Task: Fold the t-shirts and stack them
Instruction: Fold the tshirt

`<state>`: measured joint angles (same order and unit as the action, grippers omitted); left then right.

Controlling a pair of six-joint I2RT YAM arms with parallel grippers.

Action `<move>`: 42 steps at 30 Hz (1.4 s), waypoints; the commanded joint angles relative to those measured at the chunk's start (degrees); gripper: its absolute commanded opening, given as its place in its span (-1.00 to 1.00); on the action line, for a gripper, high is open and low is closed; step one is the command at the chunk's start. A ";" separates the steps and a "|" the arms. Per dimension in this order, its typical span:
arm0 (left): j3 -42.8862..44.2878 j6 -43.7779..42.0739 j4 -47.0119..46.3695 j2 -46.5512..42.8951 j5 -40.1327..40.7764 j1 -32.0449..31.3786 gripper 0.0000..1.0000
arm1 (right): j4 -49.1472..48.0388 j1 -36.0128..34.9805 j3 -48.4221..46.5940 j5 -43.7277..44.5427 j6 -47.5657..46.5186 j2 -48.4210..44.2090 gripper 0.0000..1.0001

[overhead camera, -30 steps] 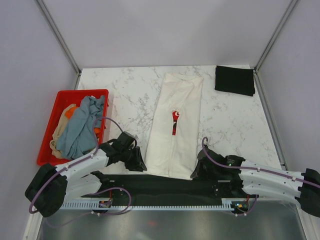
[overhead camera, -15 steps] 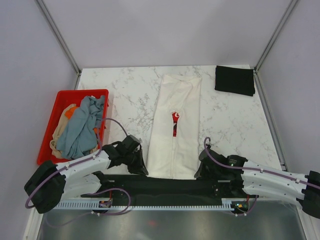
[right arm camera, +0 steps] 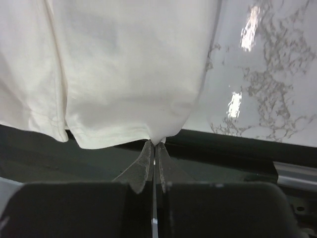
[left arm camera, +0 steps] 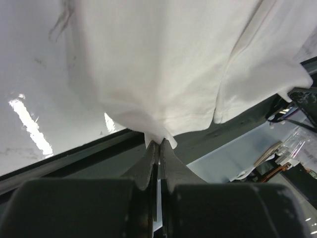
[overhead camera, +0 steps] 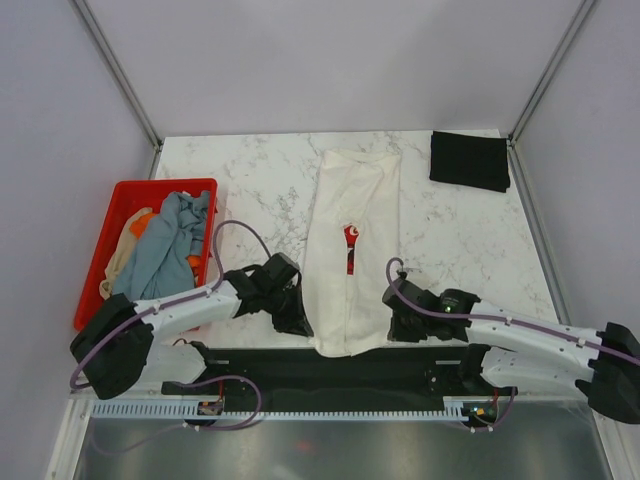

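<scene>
A cream-white t-shirt with a red chest print lies folded into a long strip down the middle of the marble table. My left gripper is shut on its near left hem corner, and my right gripper is shut on its near right hem corner. Both corners are lifted a little above the table's front edge, and the hem sags between them. A black t-shirt lies folded at the far right corner. Grey-blue, orange and tan t-shirts are bundled in the red crate.
The red crate stands at the table's left edge, beside my left arm. A black bar and a cable rail run along the near edge under both arms. Grey walls close in the table on three sides.
Both grippers have moved away from the near edge and inward, carrying the shirt's hem corners up off the table. The left gripper closed on its corner during this second.
</scene>
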<state>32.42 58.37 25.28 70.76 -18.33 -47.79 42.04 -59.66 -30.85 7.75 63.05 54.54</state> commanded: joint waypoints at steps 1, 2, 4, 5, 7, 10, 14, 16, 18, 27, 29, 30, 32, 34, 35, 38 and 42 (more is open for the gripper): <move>6.77 -3.96 -1.28 4.46 -2.32 4.53 -0.95 | -0.03 2.96 -6.58 3.50 -9.32 6.53 -1.00; 7.64 -4.66 -1.37 5.43 -2.76 5.50 -0.96 | -0.20 3.93 -8.50 3.68 -10.82 7.41 -1.00; 10.72 -6.77 -1.37 7.97 -3.73 8.66 -0.95 | -0.91 8.66 -10.27 1.93 -14.60 9.96 -1.00; 11.77 -8.17 -1.28 8.95 -3.99 9.81 -0.95 | -1.26 12.51 -12.11 1.40 -18.19 11.10 -1.00; 15.72 -9.58 -1.37 11.23 -5.39 13.05 -0.95 | -1.96 15.96 -14.14 0.00 -22.07 14.53 -1.00; 22.05 -12.31 -1.37 16.68 -6.71 16.92 -0.95 | -2.67 20.36 -19.41 -0.80 -28.40 19.97 -1.00; 30.84 -15.12 -1.37 24.32 -9.00 20.10 -0.95 | -3.63 27.46 -26.26 -3.25 -33.68 26.92 -1.00; 35.24 -15.48 -0.93 28.10 -9.01 22.02 -0.96 | -3.98 29.68 -28.46 -3.88 -35.97 30.61 -1.00; 38.57 -15.57 -0.84 31.69 -8.92 23.61 -0.95 | -4.69 32.32 -31.72 -4.32 -37.29 33.50 -1.00; 51.32 -19.87 -0.84 41.20 -11.73 26.43 -0.95 | -5.74 39.26 -42.71 -9.05 -40.98 44.06 -1.00; 52.82 -19.87 -0.84 43.05 -11.29 26.52 -0.95 | -5.83 40.49 -44.63 -10.03 -41.07 45.12 -1.00; 54.31 -19.96 -0.84 43.67 -11.21 26.52 -0.95 | -5.83 40.76 -45.26 -10.12 -41.16 45.82 -1.00; 55.64 -19.79 -0.76 45.16 -10.86 26.70 -0.96 | -6.00 41.81 -47.10 -10.38 -41.34 46.53 -1.00; 57.04 -19.26 -0.76 45.95 -10.24 27.22 -0.95 | -6.01 42.43 -48.51 -11.35 -41.42 48.11 -1.00; 57.40 -18.39 -0.76 46.48 -10.06 27.40 -0.95 | -5.92 43.13 -49.91 -12.13 -41.51 48.72 -1.00; 59.15 -17.59 -0.84 47.97 -9.71 28.01 -0.95 | -6.01 44.18 -52.02 -12.84 -41.86 51.18 -1.00; 61.96 -17.41 -0.84 49.65 -9.62 28.63 -0.95 | -6.45 45.59 -53.17 -13.63 -42.30 52.68 -1.00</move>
<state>90.72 41.23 25.17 119.52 -27.57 -19.90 36.82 -15.07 -81.34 -4.58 22.11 106.41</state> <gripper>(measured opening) 0.034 0.010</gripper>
